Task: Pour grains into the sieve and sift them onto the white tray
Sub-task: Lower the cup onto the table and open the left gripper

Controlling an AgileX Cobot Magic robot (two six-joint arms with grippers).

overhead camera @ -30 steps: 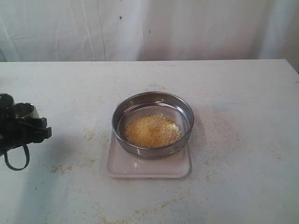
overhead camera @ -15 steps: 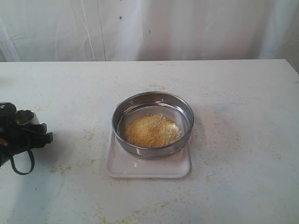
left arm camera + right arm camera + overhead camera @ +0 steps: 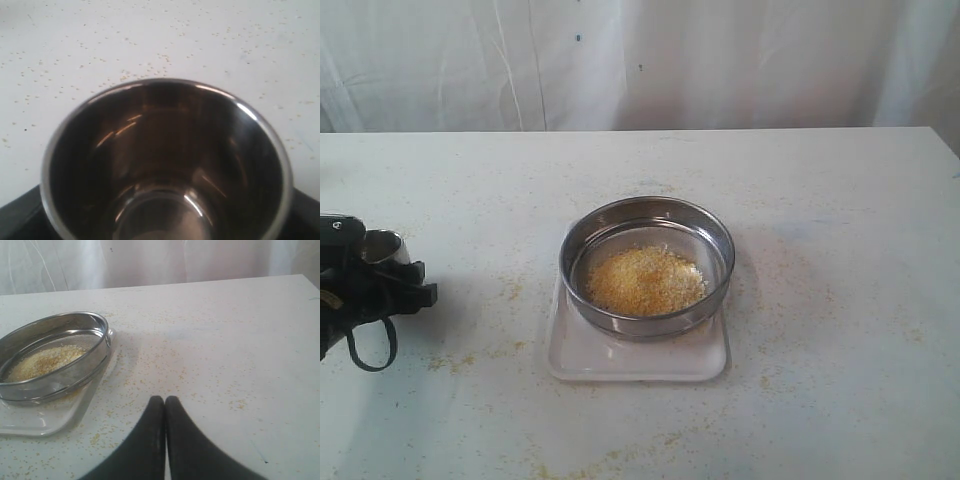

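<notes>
Grains (image 3: 642, 280): yellow-tan heap with some whitish bits, lying on the mesh inside the sieve (image 3: 724, 248). That is centre of frame in the exterior view. The heap covers most of the mesh, thinner toward the upper edge.

Sieve: round with a shiny steel wall, sitting on the white tray (image 3: 620, 362). It is pushed toward the tray's upper edge, so a bare strip of tray shows along the bottom and at the lower corners. Sieve and tray are touching, and the tray lies flat on the bench (image 3: 840, 200).

Stray yellowish specks (image 3: 455, 360) are scattered on the bench around the tray. They are thicker lower left of it and along the bottom of the frame.

Left hand (image 3: 405, 283): at the far left edge, mid-height, well apart from the tray. It is clenched on a small steel cup (image 3: 380, 246), which is mouth up and close to upright. The left wrist view looks straight into the cup and shows dark reflective steel down to the bottom, with black finger parts at the sides.

Right hand (image 3: 165, 401): seen only in the right wrist view. Its two black fingers are pressed together with nothing between them. It hangs over speckled bench, with the sieve and tray off to one side and clear of it.

White cloth backdrop (image 3: 720, 60) runs behind the bench.
</notes>
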